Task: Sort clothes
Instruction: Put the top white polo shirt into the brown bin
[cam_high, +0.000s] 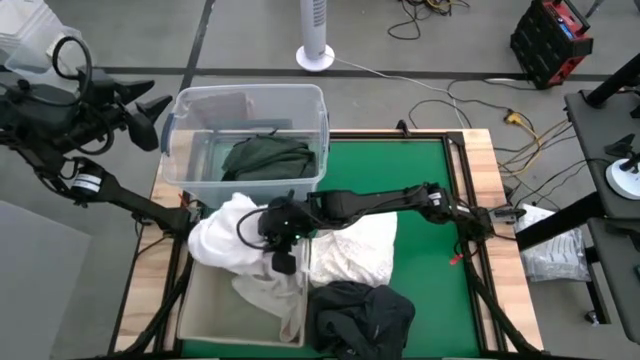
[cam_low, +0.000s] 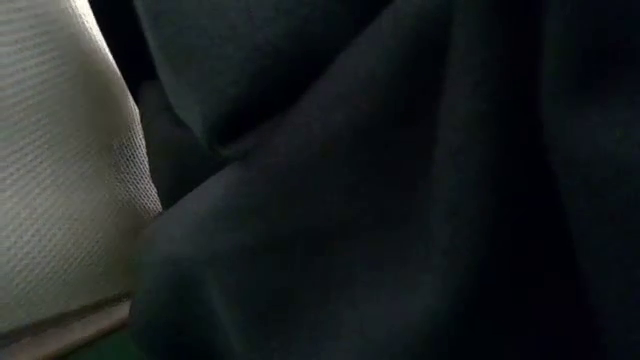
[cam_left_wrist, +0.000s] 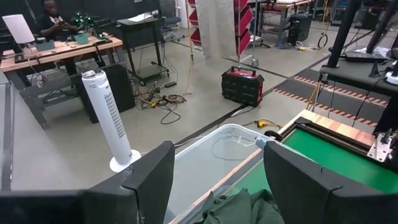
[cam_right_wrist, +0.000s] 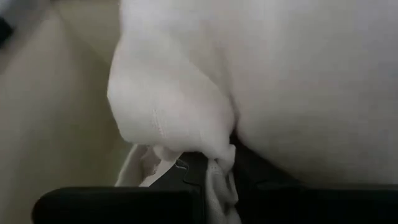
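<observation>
My right gripper (cam_high: 284, 262) reaches from the table's right across to the beige fabric bin (cam_high: 205, 318) and is shut on a white garment (cam_high: 226, 236) bunched over the bin's far edge. A second white garment (cam_high: 356, 250) lies on the green mat. A black garment (cam_high: 362, 312) lies at the near edge and fills the low view (cam_low: 400, 180). A dark green garment (cam_high: 268, 158) lies in the clear tub (cam_high: 312, 100). My left gripper (cam_high: 150, 116) is open and empty, off the table's far left corner, and its wrist view shows its two fingers apart (cam_left_wrist: 217, 186). My right gripper pinches a fold of the white garment (cam_right_wrist: 219, 167) between its two fingers. It comes from above, slanting in from the table's right. The cloth bulges slack above the fingers (cam_right_wrist: 186, 112), and part of it hangs down into the bin (cam_high: 272, 292).
The bin's mesh wall (cam_low: 60, 200) stands right beside the black garment at the near edge. The tub stands at the table's far left. Bare green mat (cam_high: 420, 180) lies to the right. A white fan (cam_high: 314, 40) stands on the floor beyond the table, and a person sits at a far desk (cam_left_wrist: 53, 15).
</observation>
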